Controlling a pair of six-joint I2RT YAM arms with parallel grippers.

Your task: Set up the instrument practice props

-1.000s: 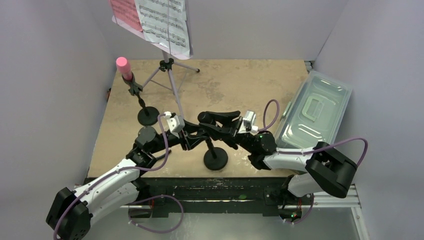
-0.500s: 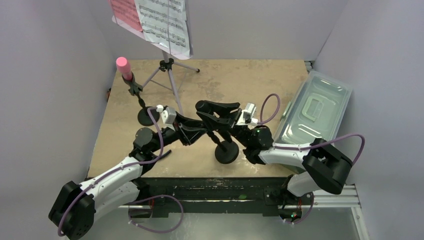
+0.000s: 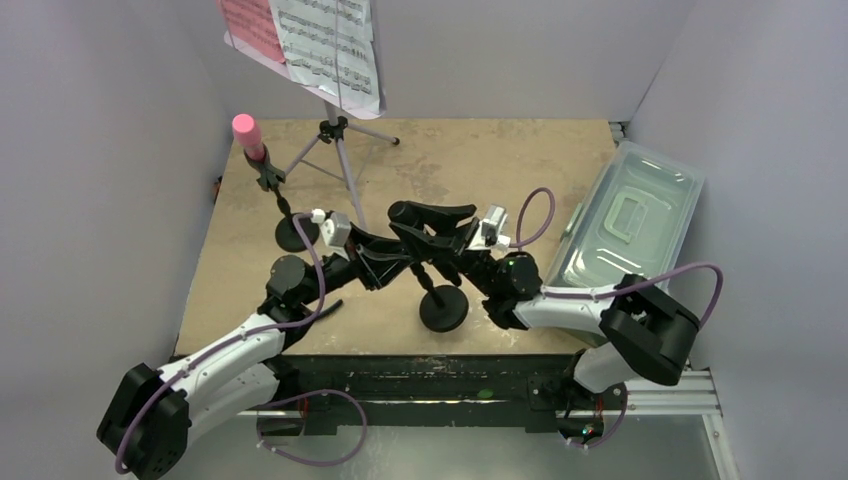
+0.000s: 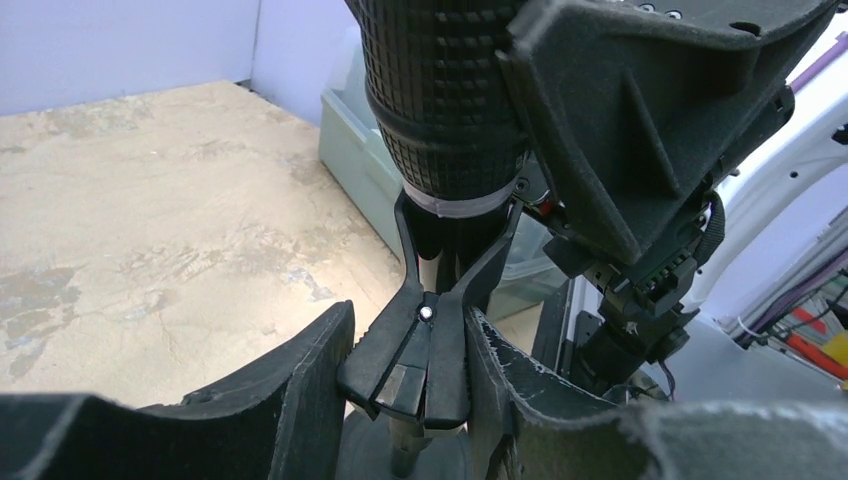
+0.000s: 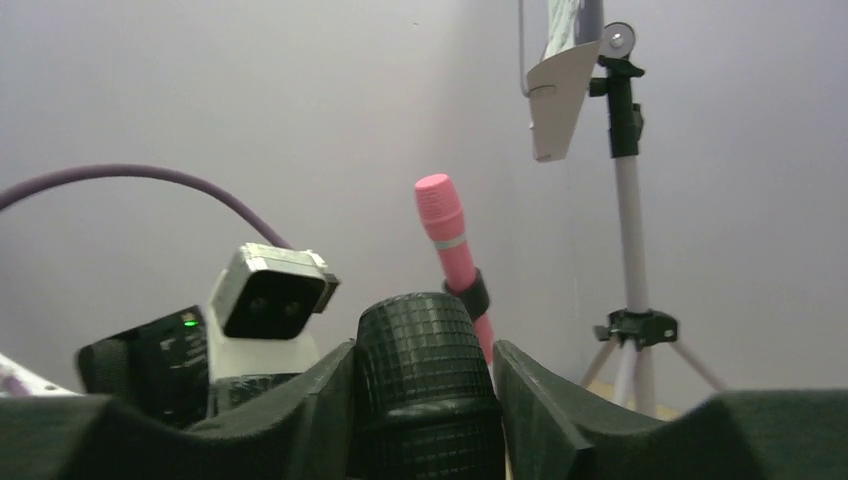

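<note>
Because the black mic (image 5: 428, 390) looks stiff, ribbed and top-heavy on its thin pole (image 3: 432, 285), head and clip (image 4: 425, 335) seem the safest holds. The right gripper (image 5: 425, 425) clamps the head and the left gripper (image 4: 410, 378) pinches the clip. All this is near-right of the music stand (image 3: 340, 165). The pink mic (image 3: 247, 135) stands just left of the stand and the tub (image 3: 630, 215) far right; neither seems in the way.

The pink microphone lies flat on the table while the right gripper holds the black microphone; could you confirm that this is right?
Not quite: the top external view shows the pink microphone standing clipped on its pole, not lying flat. The right gripper does hold the black microphone.
</note>
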